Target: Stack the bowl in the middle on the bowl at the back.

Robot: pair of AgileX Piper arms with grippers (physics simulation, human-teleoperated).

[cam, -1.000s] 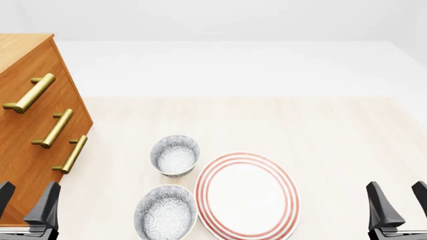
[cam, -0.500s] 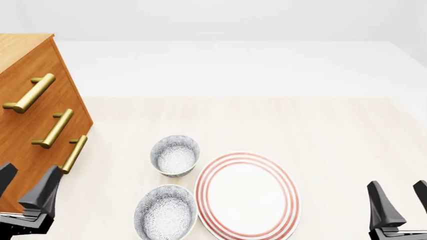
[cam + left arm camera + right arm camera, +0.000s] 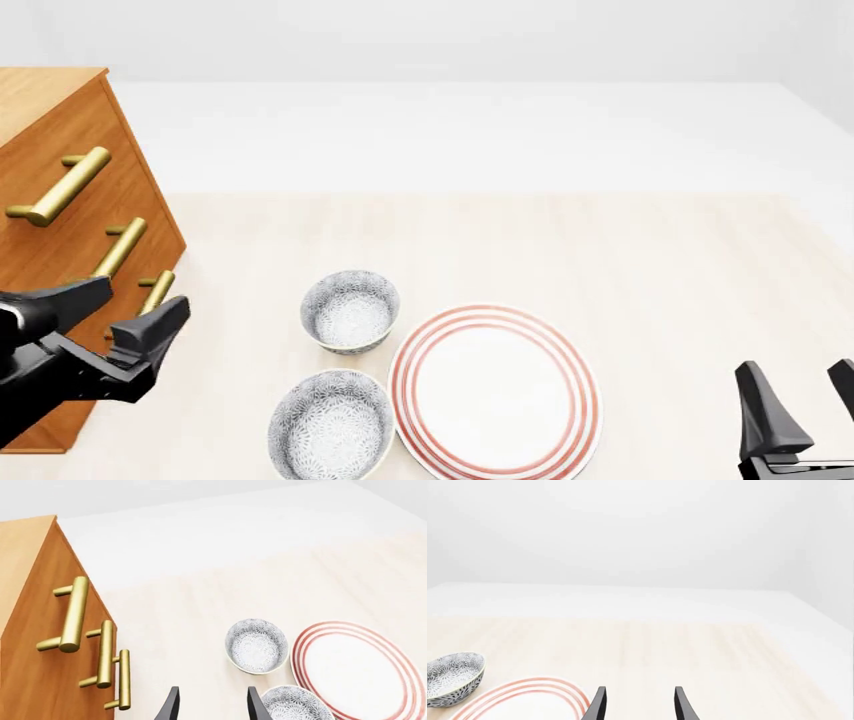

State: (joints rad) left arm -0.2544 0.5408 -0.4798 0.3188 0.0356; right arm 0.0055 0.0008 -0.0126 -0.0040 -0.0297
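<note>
Two small grey-speckled white bowls stand left of the plate. The bowl in the middle (image 3: 331, 427) is the nearer one, also seen as the nearer bowl (image 3: 297, 706) in the left wrist view. The bowl at the back (image 3: 350, 309) stands just beyond it, and it shows as the back bowl (image 3: 256, 645) and the back bowl (image 3: 451, 677) in the wrist views. My left gripper (image 3: 134, 303) hangs open and empty left of both bowls, in front of the drawers. My right gripper (image 3: 798, 376) stands open and empty at the near right.
A large white plate with red rings (image 3: 494, 391) lies right of the bowls, touching or nearly touching the nearer one. A wooden drawer cabinet (image 3: 60, 250) with brass handles (image 3: 59, 186) fills the left side, close behind my left gripper.
My left gripper has risen and swung forward and to the right, tilting toward the bowls. The right gripper, the bowls and the plate have not moved.
</note>
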